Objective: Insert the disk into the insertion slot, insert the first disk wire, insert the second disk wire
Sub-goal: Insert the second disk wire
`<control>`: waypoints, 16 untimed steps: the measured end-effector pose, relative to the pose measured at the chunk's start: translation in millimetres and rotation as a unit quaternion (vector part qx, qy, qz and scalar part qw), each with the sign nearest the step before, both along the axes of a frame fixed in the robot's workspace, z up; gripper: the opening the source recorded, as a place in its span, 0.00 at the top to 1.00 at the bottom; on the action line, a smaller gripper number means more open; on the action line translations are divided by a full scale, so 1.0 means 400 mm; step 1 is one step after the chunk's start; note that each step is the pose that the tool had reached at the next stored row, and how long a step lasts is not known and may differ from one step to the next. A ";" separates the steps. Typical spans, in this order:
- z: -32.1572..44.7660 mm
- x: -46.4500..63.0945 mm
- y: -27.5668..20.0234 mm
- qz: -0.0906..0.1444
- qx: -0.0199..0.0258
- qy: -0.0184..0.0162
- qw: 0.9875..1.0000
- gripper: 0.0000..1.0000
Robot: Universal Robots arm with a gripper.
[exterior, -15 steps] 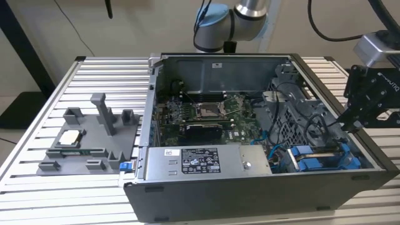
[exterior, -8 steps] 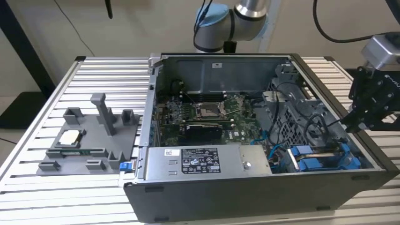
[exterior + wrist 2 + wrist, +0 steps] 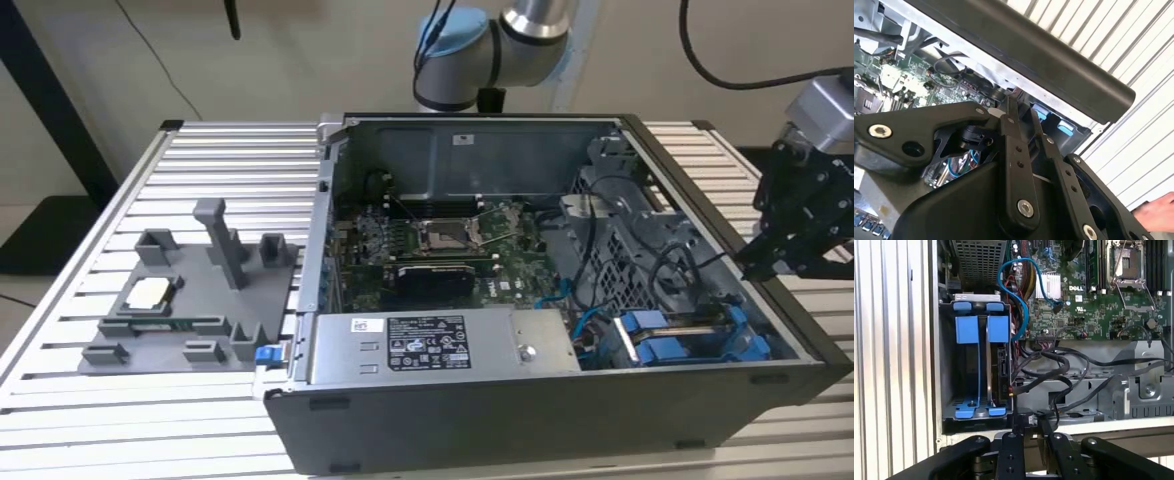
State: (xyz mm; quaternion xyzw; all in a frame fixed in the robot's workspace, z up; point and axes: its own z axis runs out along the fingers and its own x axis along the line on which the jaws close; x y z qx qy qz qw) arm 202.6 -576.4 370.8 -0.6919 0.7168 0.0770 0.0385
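Disk (image 3: 1003, 370): seen edge-on in the first wrist view as a dark slab under a blue carrier tab. It sits in the insertion slot (image 3: 995, 407), on the motherboard side of the drive cage.
Drive cage (image 3: 687, 340): in the near corner of the computer case (image 3: 534, 420), at the exterior view's right. A second blue carrier (image 3: 967, 330) fills the bay beside the disk, on the case-wall side, and looks like a bare frame.
Blue wire (image 3: 1023, 300): loops from the motherboard down to the disk's tab end. I cannot tell whether it is plugged in.
Black cables (image 3: 1054, 367): a loose bundle just beside the cage on the motherboard side, close to the disk's bay.
Gripper (image 3: 763, 262): hangs outside the case, above its wall at the exterior view's right. It is well apart from the disk, with the case rim between them.
Jaws: drawn close together with at most a narrow gap, and most likely something held.
Power supply (image 3: 441, 345): a silver box along the near wall, to the exterior view's left of the cage.
Motherboard (image 3: 441, 245): flat on the case floor, beyond the power supply.
Fixture tray (image 3: 187, 300): grey, on the slatted table (image 3: 80, 420), to the exterior view's left of the case and well apart from it.
Hand (image 3: 1160, 212): a person's, over the slatted table outside the case, near the gripper's body.
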 end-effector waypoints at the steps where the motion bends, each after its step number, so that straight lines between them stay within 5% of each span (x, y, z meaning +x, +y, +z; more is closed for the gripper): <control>1: -0.001 0.000 -0.001 0.000 0.001 0.000 1.000 0.74; 7: -0.004 0.000 -0.002 0.000 0.032 0.000 0.999 0.74; 16: -0.004 0.000 -0.002 -0.001 0.039 0.000 0.999 0.83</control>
